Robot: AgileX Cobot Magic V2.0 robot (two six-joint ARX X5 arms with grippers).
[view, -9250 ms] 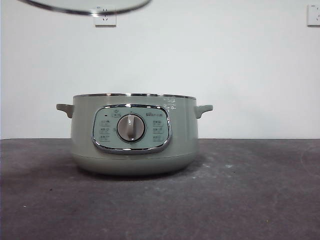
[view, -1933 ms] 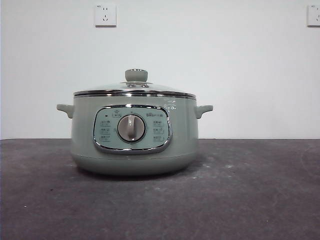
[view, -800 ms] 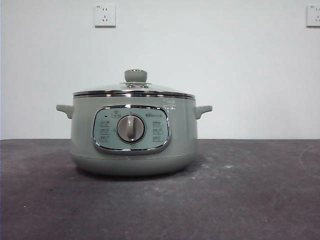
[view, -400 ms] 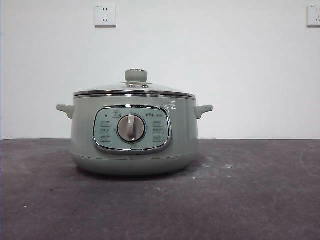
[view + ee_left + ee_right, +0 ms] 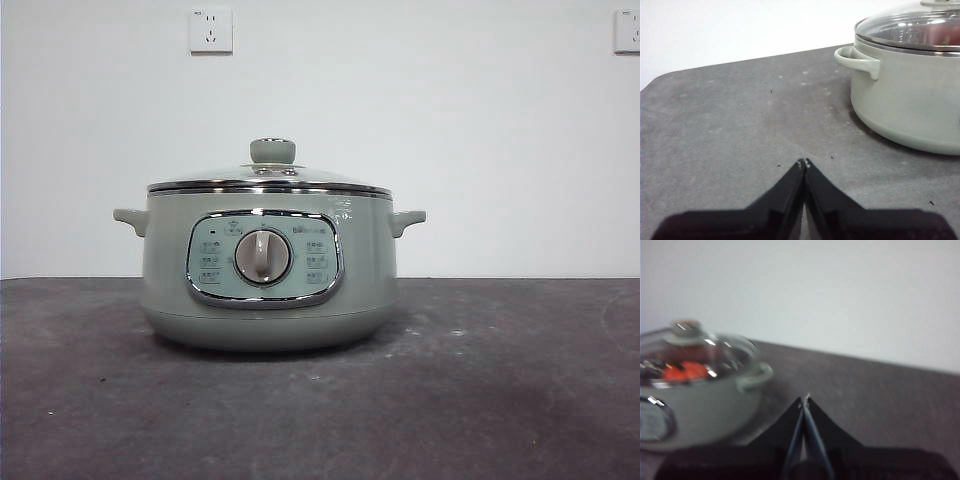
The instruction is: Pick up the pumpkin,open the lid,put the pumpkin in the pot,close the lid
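Observation:
The sage-green pot (image 5: pixel 268 270) stands on the dark table with the glass lid (image 5: pixel 270 180) seated on its rim, knob (image 5: pixel 272 151) upright. Through the glass in the right wrist view, the orange pumpkin (image 5: pixel 685 371) lies inside the pot (image 5: pixel 700 405). A faint reddish shape also shows under the lid (image 5: pixel 920 27) in the left wrist view. My left gripper (image 5: pixel 804 162) is shut and holds nothing, low over the table beside the pot (image 5: pixel 910 100). My right gripper (image 5: pixel 805 399) is shut too, apart from the pot's other side handle (image 5: pixel 756 376). Neither arm shows in the front view.
A white wall rises behind the table, with sockets (image 5: pixel 211 30) high up. The pot's side handles (image 5: pixel 130 218) stick out at both sides. The table's rounded corner (image 5: pixel 660 80) shows in the left wrist view.
9.6 s ago the lid hung above the open pot at the top of the view; since 2.4 s ago it has sat on the pot. Nothing on the table has moved in the last second.

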